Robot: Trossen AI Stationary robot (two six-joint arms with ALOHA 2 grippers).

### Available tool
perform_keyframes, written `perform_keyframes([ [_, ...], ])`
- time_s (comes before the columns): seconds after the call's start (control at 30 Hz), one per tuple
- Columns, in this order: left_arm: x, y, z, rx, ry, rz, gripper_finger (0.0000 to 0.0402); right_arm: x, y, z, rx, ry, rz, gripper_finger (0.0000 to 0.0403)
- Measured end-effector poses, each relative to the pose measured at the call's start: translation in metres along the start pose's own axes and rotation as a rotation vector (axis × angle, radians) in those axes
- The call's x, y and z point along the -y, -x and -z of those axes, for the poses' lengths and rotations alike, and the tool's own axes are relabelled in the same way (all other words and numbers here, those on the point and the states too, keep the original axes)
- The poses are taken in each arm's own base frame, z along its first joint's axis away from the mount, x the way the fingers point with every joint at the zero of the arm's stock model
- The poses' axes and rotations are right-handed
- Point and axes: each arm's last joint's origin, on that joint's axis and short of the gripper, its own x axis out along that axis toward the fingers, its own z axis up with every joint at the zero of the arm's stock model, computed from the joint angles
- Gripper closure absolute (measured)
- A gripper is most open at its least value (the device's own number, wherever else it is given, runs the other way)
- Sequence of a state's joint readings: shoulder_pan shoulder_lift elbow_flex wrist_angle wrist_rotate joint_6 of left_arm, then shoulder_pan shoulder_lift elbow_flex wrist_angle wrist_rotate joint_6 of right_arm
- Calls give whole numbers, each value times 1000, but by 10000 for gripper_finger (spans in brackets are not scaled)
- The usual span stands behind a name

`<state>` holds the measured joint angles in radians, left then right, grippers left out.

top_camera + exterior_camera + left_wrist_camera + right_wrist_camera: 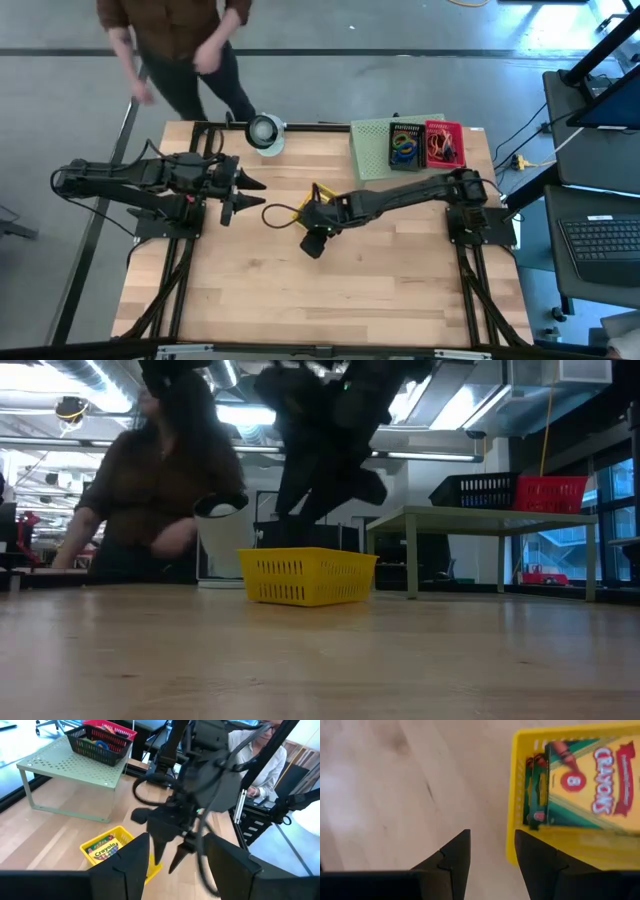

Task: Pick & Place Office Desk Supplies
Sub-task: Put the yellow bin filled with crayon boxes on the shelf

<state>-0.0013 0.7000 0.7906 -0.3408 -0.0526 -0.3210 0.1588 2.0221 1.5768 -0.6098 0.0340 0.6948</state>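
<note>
A yellow basket [303, 208] [308, 577] [131, 841] stands mid-table and holds flat yellow-and-green crayon boxes [590, 780] [105, 848]. My right gripper [492, 855] [316, 228] hangs open above the table, pointing down, just outside the basket's wall [512, 810], and holds nothing. My left gripper [172, 870] [248, 195] waits open to the basket's left, facing it. Coloured rubber bands [97, 744] lie in a black basket [405, 148] on the pale green stand. I can make out no clips.
The pale green perforated stand [372, 150] [75, 767] sits at the far right and carries the black basket and a red basket [445, 143]. A white-and-grey desk lamp rests at the far edge. A person [175, 45] stands beyond the far left corner.
</note>
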Motion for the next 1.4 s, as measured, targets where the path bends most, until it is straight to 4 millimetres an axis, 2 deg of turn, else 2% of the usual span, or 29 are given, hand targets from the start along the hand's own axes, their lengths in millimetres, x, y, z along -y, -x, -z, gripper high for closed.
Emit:
perform_keyframes([
  [0.17, 0, 2, -1, 7, -3, 2, 213, 8, -14, -4, -16, 13, -1, 252],
  [0.4, 1, 11, -3, 45, 0, 16, 213, 13, -23, -5, -24, 73, 10, 273],
  [0.63, 1, 22, -6, 84, 13, 28, 213, 18, -54, 2, -99, 85, -22, 288],
  [0.73, 1, 25, -6, 96, 32, 33, 213, 20, -62, 4, -105, 76, -1, 290],
  [0.93, 1, 31, -7, 111, 64, 45, 213, 24, -64, 1, -93, 64, 29, 310],
  [1.27, 1, 32, -6, 102, 65, 69, 213, 36, -66, -6, -77, 44, 61, 389],
  [1.4, 1, 32, -6, 97, 65, 67, 213, 36, -66, -6, -68, 51, 71, 397],
])
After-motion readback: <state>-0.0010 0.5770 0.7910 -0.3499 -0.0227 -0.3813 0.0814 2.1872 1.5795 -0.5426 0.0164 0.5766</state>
